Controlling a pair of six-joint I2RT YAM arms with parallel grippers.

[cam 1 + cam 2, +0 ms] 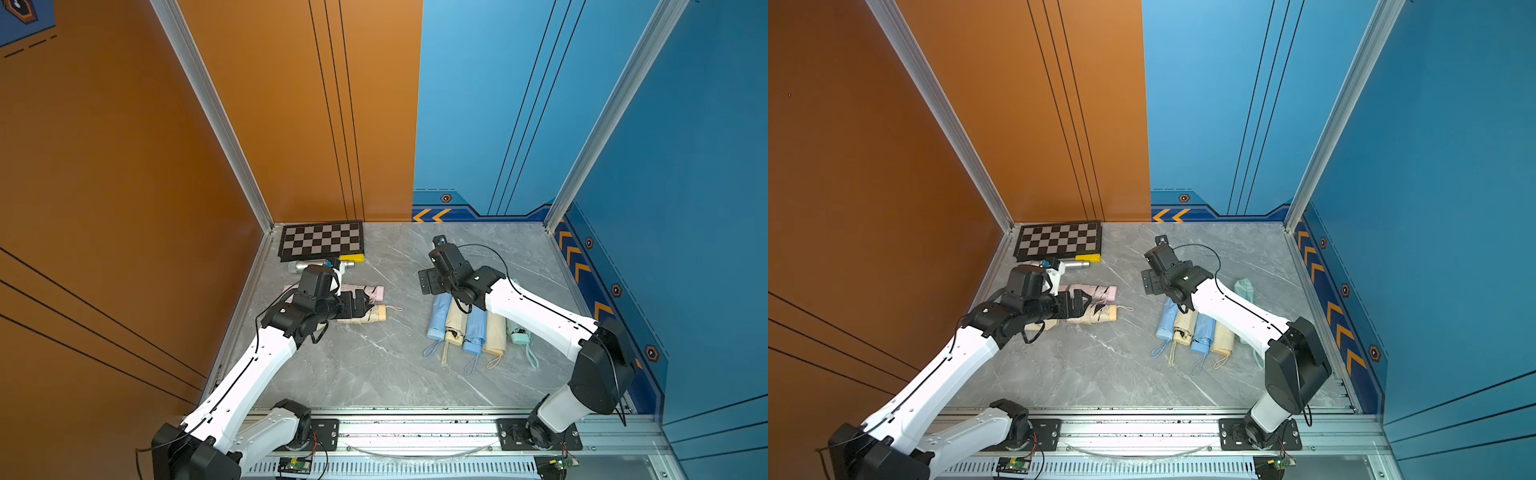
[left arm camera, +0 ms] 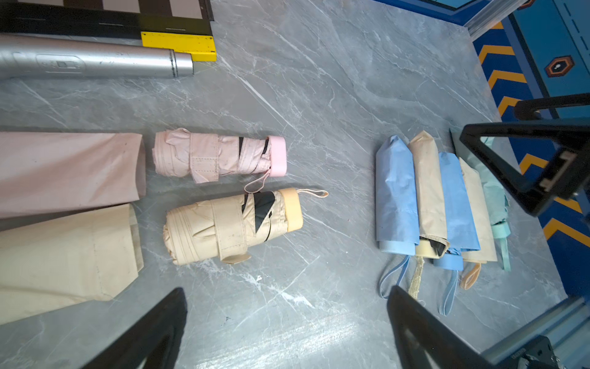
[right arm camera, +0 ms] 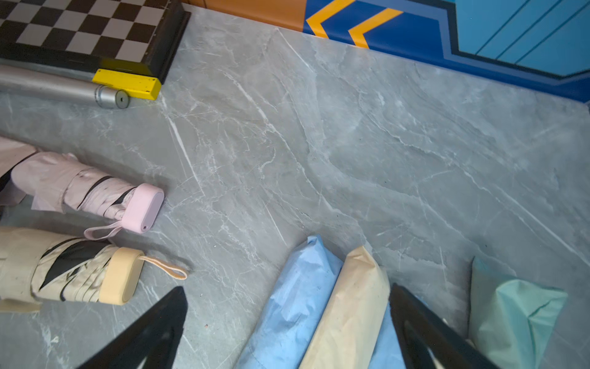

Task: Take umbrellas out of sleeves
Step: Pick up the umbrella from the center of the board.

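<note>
Left wrist view is giving you what the left arm is mostly hiding in both top views: the empty pink sleeve (image 2: 70, 172) and empty cream sleeve (image 2: 64, 255), lying flat on the desk (image 2: 319, 96) off to one side of the left jaws, mouths facing the two bare umbrellas. The pink umbrella (image 2: 217, 156) and cream umbrella (image 2: 233, 223) are lying just ahead of the left gripper (image 2: 287, 289), handles pointing toward the row of five sleeved umbrellas (image 2: 456, 204). Your left jaws are standing fully spread, gripping nothing; only bare desk is showing between them.

Right wrist view is catching just the closed tips of that row. The top views are showing you the whole row, side by side, cords trailing away from the right jaws.

Right gripper (image 3: 287, 287) is hovering over the row's far tips. Jaws are spread wide and holding nothing. The blue sleeve (image 3: 293, 303) and filled cream sleeve (image 3: 348, 303) tips are showing between them; the mint sleeve (image 3: 517, 313) is sitting just outside. No finger is touching fabric.

Silver cylinder (image 2: 95, 62), yellow block (image 2: 178, 44) and checkerboard (image 3: 79, 28) are sitting well beyond both jaws, at the back wall.
</note>
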